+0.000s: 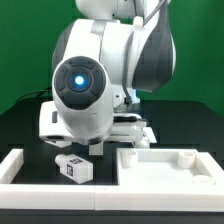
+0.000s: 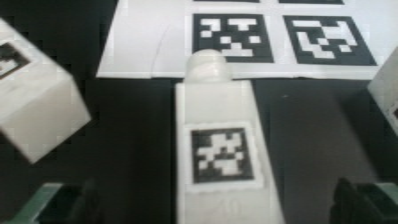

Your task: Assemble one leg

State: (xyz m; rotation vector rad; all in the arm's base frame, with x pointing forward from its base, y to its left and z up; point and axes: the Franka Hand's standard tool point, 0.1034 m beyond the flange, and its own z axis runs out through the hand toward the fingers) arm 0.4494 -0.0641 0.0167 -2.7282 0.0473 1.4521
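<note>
Exterior view: the arm (image 1: 100, 70) fills the middle and leans down over the black table (image 1: 20, 130). The leg (image 1: 73, 168) lies on the table just beneath it, tagged end towards the camera. A white panel with raised rims (image 1: 165, 170) sits to the exterior view's right, apart from the leg. The arm hides the fingers here.

Wrist view: the leg (image 2: 217, 140) lies flat, tag facing up, its narrow end reaching the edge of the marker board (image 2: 151, 45). The fingers (image 2: 47, 205) are spread wide, one on each side of the leg, clear of it and gripping nothing. Another white tagged piece (image 2: 36, 100) lies alongside, apart from the leg.
</note>
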